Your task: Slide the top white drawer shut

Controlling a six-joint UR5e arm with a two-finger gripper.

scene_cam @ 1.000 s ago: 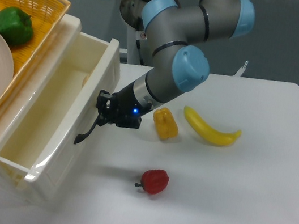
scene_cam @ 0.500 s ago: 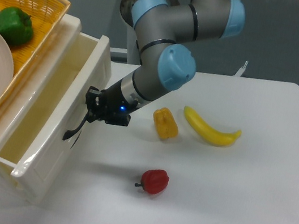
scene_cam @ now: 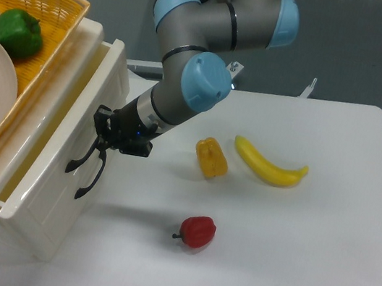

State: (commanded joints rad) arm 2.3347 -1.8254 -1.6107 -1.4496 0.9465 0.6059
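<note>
Top white drawer juts slightly from the cabinet under the yellow basket; the gripper presses against its black handle. The fingers are together.

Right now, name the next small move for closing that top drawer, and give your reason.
Probably push a little further left, into the cabinet. The top white drawer is not yet shut: a strip of its inside shows beside the basket. The gripper sits at the drawer's front by the black handle.
</note>
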